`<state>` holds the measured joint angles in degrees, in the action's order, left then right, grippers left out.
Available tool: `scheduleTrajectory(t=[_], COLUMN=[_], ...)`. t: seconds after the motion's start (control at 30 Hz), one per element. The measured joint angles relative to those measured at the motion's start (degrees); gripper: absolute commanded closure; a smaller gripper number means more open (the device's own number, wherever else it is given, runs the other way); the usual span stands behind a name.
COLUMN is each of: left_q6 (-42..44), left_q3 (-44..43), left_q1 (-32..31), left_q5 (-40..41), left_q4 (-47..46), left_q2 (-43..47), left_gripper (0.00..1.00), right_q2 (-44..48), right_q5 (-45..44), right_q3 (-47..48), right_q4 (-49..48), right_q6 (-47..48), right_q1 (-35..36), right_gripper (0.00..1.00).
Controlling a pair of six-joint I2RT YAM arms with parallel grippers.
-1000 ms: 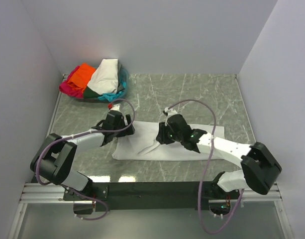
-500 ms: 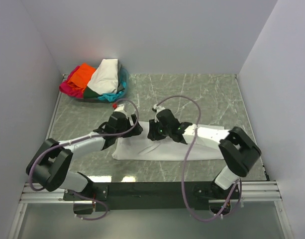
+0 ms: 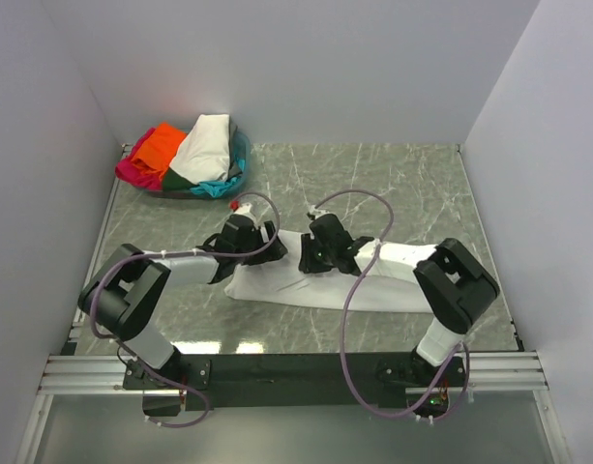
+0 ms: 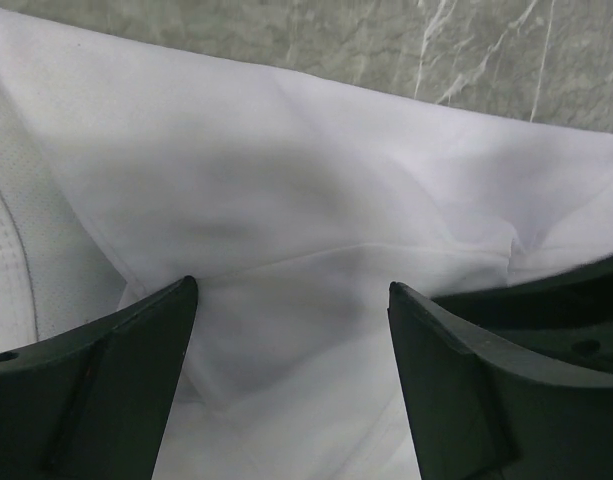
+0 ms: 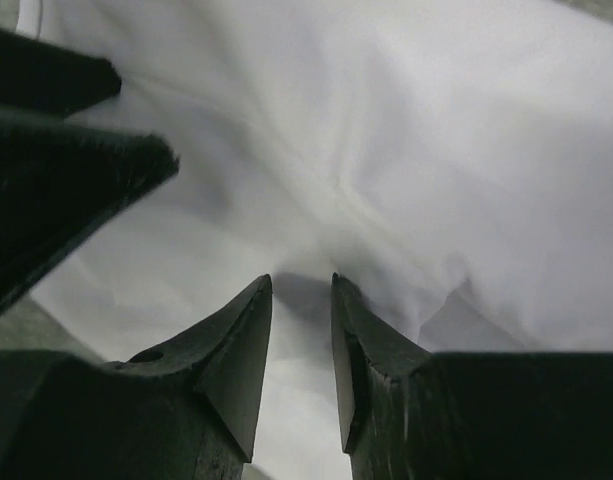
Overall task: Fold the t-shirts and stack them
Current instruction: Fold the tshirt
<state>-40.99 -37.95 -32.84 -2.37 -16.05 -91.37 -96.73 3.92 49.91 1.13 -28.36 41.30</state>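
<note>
Both of your pincers are down on the left end of the white t-shirt, right where the fold gets made.

The white t-shirt lies as a long band on the tabletop, its long axis running left to right in front of the arms. Your left pincer sits at the band's far left corner, fingers spread wide with cloth under the gap. Your right pincer is just beside it toward the middle, pressed almost together, and by the creases running into its tips I judge it is pinching a fold. The rest of the band trails off to the right of both. Your right forearm hides part of it, and the left wrist view shows a hem. The pile of other shirts waits at the back left, well apart.
</note>
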Motion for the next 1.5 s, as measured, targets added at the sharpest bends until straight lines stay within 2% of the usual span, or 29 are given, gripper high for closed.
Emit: scheduleTrajectory(t=[0.1,0.27,0.47,0.6,0.83,1.0,1.03,1.27,1.37,1.5], left_q6=[0.15,1.7,4.28,5.49,7.02,7.45,7.45,7.23,6.95,6.88], left_q3=[-2.14,-8.94,-20.81,-29.51,-41.97,-41.09,-39.19,-23.23,-18.29,-17.9], left_q1=[0.0,0.0,0.02,0.13,0.52,0.63,0.63,0.61,0.55,0.66], left_q5=[0.02,0.31,0.94,1.22,2.12,4.15,4.31,3.87,3.56,3.15], left_q4=[-0.5,0.52,4.33,7.54,14.95,17.73,17.88,16.04,13.51,11.72], left_q2=[-2.25,-7.96,-16.44,-21.99,-28.61,-26.56,-24.79,-11.91,-11.08,-11.21], left_gripper=[0.16,0.16,0.16,0.16,0.14,0.12,0.07,0.06,0.06,0.06], right_q2=[3.32,16.83,29.14,31.36,31.28,28.37,27.78,24.5,23.8,21.94], right_q5=[-1.18,-5.07,-9.25,-10.62,-11.47,-11.19,-11.1,-9.62,-9.18,-8.66], right_q3=[-1.4,-4.72,-11.1,-16.28,-17.73,-17.79,-17.79,-17.79,-17.79,-17.73], right_q4=[1.77,5.64,8.13,11.85,13.79,13.11,13.09,13.07,13.07,12.98], right_q6=[-0.39,-0.79,-1.9,-3.1,-3.78,-3.8,-3.8,-4.07,-4.35,-4.83], right_q1=[-0.33,-2.38,-10.62,-16.02,-19.02,-20.63,-20.63,-20.57,-20.22,-18.34], right_gripper=[0.6,0.53,0.52,0.52,0.52,0.52,0.52,0.53,0.53,0.53])
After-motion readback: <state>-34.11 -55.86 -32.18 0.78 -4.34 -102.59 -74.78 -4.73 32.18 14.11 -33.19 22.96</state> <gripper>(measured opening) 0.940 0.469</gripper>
